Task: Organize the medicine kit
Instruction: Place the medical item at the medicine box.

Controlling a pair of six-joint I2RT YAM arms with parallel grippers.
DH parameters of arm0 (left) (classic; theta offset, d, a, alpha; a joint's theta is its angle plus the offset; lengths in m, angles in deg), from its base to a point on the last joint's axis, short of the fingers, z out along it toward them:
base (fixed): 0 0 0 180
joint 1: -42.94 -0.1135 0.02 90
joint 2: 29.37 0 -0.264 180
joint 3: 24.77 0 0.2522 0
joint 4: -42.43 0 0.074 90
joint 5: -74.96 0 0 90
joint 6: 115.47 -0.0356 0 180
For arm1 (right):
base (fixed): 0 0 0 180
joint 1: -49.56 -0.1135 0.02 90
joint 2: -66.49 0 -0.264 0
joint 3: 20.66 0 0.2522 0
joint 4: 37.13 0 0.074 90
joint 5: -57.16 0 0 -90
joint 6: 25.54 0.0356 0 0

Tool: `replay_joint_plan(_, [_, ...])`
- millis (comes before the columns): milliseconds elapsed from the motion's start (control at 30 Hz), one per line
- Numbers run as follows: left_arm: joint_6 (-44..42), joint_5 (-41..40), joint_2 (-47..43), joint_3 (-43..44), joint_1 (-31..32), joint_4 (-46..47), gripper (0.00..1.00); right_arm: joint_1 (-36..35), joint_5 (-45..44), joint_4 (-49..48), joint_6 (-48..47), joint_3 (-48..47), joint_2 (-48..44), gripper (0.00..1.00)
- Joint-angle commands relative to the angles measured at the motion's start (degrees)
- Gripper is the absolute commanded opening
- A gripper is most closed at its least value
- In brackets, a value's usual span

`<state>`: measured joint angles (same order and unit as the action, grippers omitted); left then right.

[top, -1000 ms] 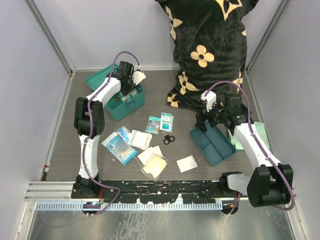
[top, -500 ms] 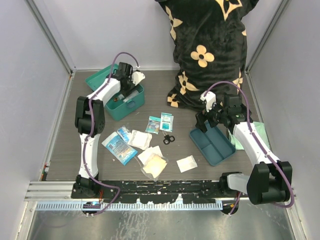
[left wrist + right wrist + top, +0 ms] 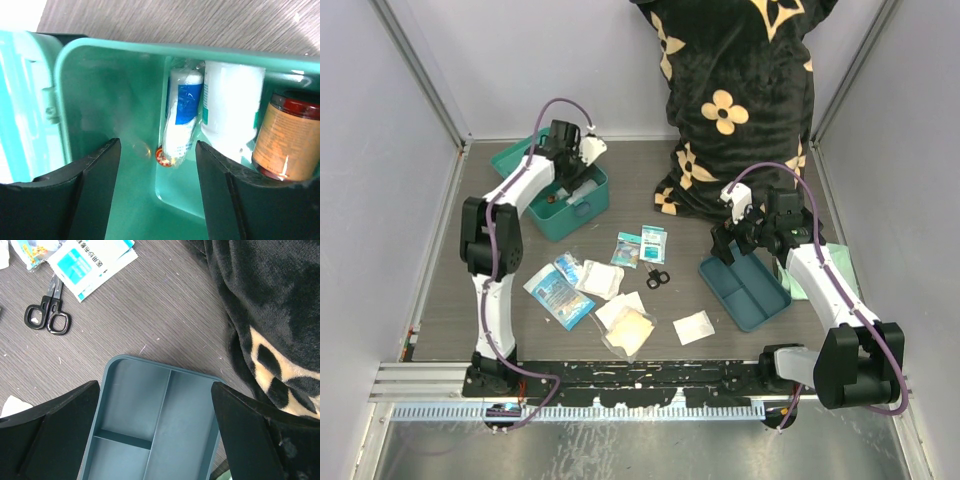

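The medicine kit (image 3: pixel 570 215) is a teal box at the back left, its lid open behind it. My left gripper (image 3: pixel 573 175) hangs over its open top. In the left wrist view that gripper (image 3: pixel 157 200) is open, with the end of a wrapped roll and the kit's bare inner floor (image 3: pixel 130 200) between its fingers. The wrapped white-and-blue roll (image 3: pixel 181 117), a white bottle (image 3: pixel 231 105) and an amber jar (image 3: pixel 284 139) lie against the kit's far wall. My right gripper (image 3: pixel 745 237) is open above the dark divided tray (image 3: pixel 748 295), whose compartments (image 3: pixel 160 415) are empty.
Black scissors (image 3: pixel 658 277) (image 3: pixel 47 319) and blue-and-white packets (image 3: pixel 640 245) lie mid-table. More packets (image 3: pixel 560 292) and gauze pads (image 3: pixel 693 327) lie nearer the front. A black flowered pillow (image 3: pixel 740 100) fills the back right. A pale green cloth (image 3: pixel 840 262) lies right of the tray.
My left gripper has opened wider and drawn slightly back and left over the kit. The right arm has not moved.
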<state>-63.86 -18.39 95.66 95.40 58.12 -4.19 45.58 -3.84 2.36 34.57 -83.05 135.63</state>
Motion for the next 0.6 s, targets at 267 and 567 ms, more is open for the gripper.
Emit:
replay_joint_plan(267, [4.13,1.70,-13.60,-3.49,-0.31,-0.02,0.71,0.30,0.97,-1.03,-0.24,-1.31,-0.61,1.00])
replay_joint_plan(567, [10.87,7.35,-24.56,-8.89,-0.25,-3.10,1.00,0.30,2.57,-1.15,0.60,-1.41,-0.55,1.00])
